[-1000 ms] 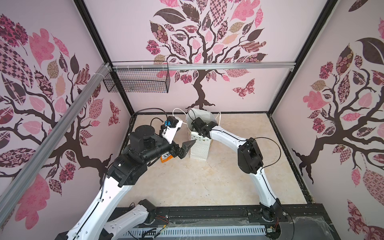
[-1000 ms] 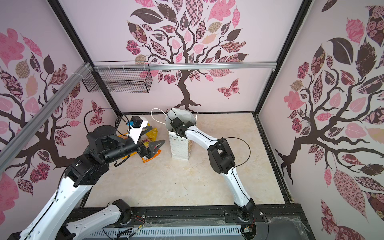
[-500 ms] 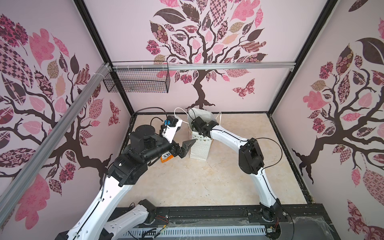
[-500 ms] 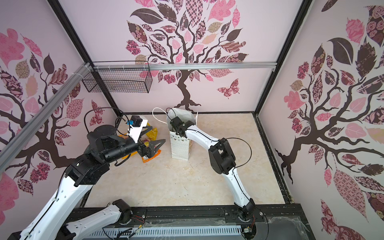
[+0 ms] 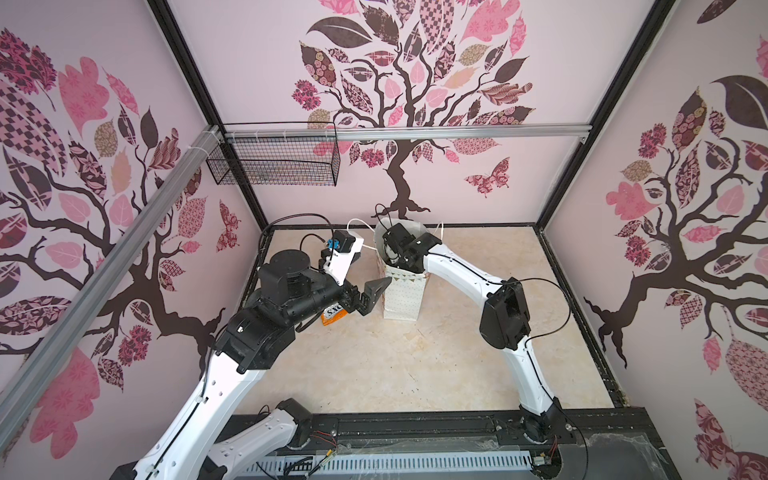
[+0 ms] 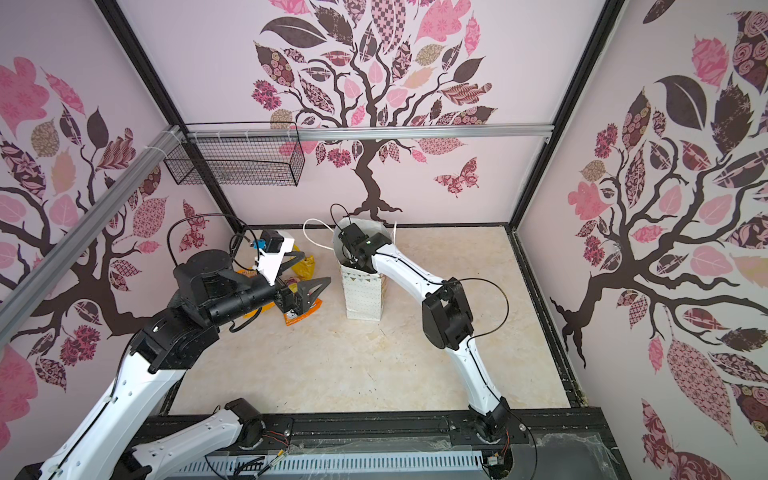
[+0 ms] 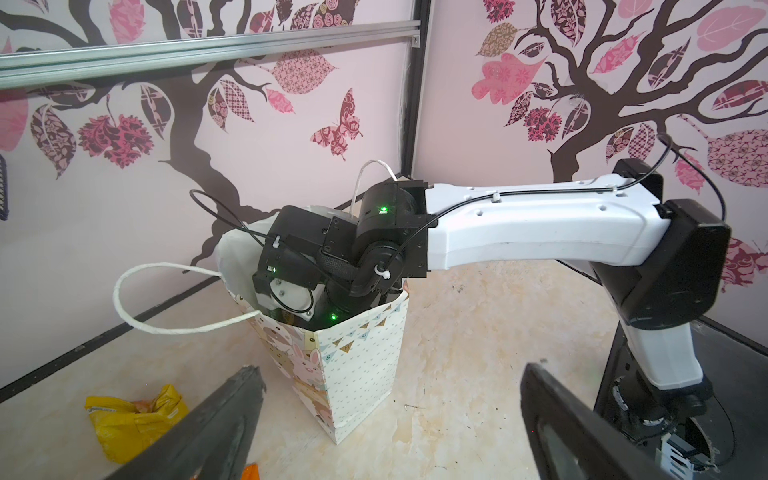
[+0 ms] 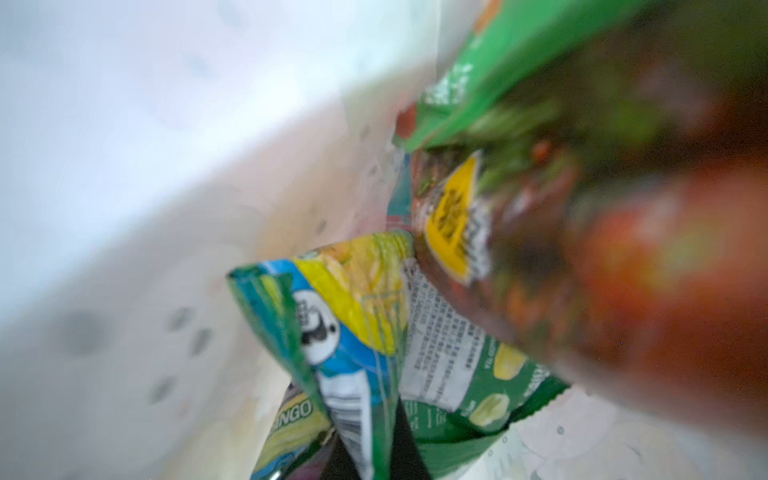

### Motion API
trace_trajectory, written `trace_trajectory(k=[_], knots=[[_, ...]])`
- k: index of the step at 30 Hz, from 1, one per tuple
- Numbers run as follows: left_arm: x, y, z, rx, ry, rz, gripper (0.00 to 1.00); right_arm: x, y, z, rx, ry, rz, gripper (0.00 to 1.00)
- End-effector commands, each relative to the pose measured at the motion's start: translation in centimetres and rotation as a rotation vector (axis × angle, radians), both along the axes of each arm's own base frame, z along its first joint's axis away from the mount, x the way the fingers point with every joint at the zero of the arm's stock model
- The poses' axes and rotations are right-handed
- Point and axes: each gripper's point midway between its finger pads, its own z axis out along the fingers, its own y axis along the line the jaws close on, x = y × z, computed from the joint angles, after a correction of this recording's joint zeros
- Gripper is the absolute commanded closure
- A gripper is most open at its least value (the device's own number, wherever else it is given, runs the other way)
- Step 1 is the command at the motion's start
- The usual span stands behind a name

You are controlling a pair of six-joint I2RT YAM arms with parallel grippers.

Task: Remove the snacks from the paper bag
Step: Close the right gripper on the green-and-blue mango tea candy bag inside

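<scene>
Teal packet (image 8: 332, 324) sits deep inside the paper bag (image 5: 401, 299), its crimped edge pinched in the right end effector (image 8: 370, 457), jaws closed tight on it. A green packet (image 8: 478, 407) presses against it. The bag stands upright on the surface (image 5: 415, 365). The left end effector (image 5: 372, 295) is spread wide, holding nothing, just beside the bag and over an orange packet (image 6: 301, 313). A yellow packet (image 7: 129, 424) lies nearby.

We observe a black wire basket (image 5: 274, 162) mounted beneath the aluminium rail (image 5: 457, 132) at the rear wall. We note a tree decal (image 5: 399, 183) on that wall, above the beige marbled tabletop (image 5: 374, 365).
</scene>
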Motion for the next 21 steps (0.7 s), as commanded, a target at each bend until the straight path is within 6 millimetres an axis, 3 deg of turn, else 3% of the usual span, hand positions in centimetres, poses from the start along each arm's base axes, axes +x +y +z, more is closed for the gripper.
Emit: trace_trajectory(k=[1,21], knots=[[0.2,0.0,-0.3,0.004,-0.01,0.006,0.02,0.4,-1.0,7.1,0.043,-0.124,-0.008,0.97],[0.7,-0.3,-0.2,-0.003,-0.015,0.011,0.02,0.3,-1.9,16.7,0.156,-0.308,-0.032,0.98]])
